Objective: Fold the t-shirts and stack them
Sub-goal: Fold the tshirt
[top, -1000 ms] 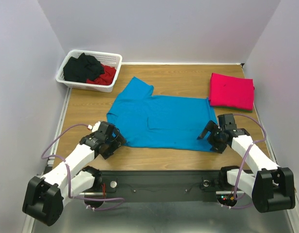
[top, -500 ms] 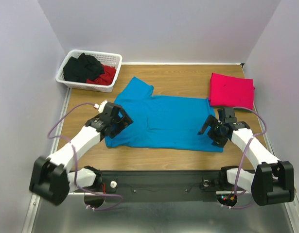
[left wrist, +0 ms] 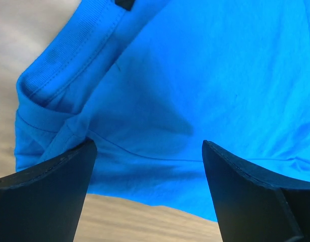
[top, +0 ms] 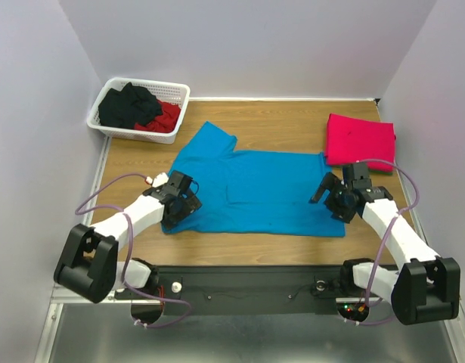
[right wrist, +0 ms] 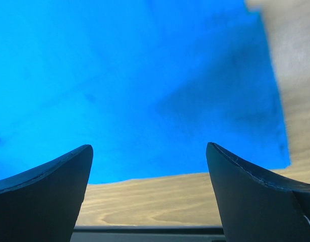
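Because the turquoise-blue t-shirt (top: 255,189) lies spread flat in the middle of the table (top: 277,121), the top view shows both arms reaching to its opposite ends, probably to lift the near edge together for a first fold. The left gripper (top: 181,208) hangs over the shirt's near-left corner, by the sleeve. The right gripper (top: 330,198) hangs over the near-right corner at the bottom hem. Both have their jaws wide apart and hold nothing. The pinkish-red t-shirt (top: 361,141) sits folded at the far right, apart from the blue one, which suggests it is the base of the stack. A white basket (top: 179,94) with dark and red cloth stands at the far left corner.

In the left wrist view, the two dark fingers (left wrist: 49,196) stand apart above blue cloth, with nothing between them. A stitched band (left wrist: 69,55) runs past on the left; whether it is collar or cuff cannot be told. The cloth's near edge lies just below the fingertips, so a pinch looks close.

In the right wrist view, the spread fingers (right wrist: 44,186) frame the shirt's near edge and its right corner (right wrist: 275,146) against bare wood. This gripper looks lined up to grasp the hem, though it is not yet touching.
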`<state>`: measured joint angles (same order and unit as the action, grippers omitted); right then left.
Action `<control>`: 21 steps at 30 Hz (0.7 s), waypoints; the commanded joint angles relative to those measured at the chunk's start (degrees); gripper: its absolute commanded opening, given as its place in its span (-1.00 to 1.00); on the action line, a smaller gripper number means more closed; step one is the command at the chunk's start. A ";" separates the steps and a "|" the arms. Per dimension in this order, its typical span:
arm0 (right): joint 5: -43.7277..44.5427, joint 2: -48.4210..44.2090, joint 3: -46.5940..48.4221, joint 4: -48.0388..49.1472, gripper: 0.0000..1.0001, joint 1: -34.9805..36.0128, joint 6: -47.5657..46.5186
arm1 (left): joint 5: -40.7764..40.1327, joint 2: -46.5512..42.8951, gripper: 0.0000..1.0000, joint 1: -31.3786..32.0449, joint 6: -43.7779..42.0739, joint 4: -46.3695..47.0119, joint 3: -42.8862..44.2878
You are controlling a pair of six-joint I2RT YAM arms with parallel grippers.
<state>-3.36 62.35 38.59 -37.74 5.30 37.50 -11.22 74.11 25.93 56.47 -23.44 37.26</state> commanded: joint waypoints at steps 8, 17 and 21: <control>3.00 0.49 7.90 1.00 1.00 -0.03 -1.37 | 4.10 -19.78 0.97 0.87 4.96 -11.18 -7.02; 3.00 2.87 9.14 1.96 1.00 -0.03 -4.10 | -0.10 -26.21 0.97 1.22 7.08 -19.53 -1.85; 2.39 4.18 12.46 3.02 1.00 -0.03 -7.16 | -0.20 -21.57 0.97 1.22 -0.55 -12.89 6.66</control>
<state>-1.41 65.80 45.71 -37.36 5.30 33.85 -8.80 49.36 26.92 61.21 -40.42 35.79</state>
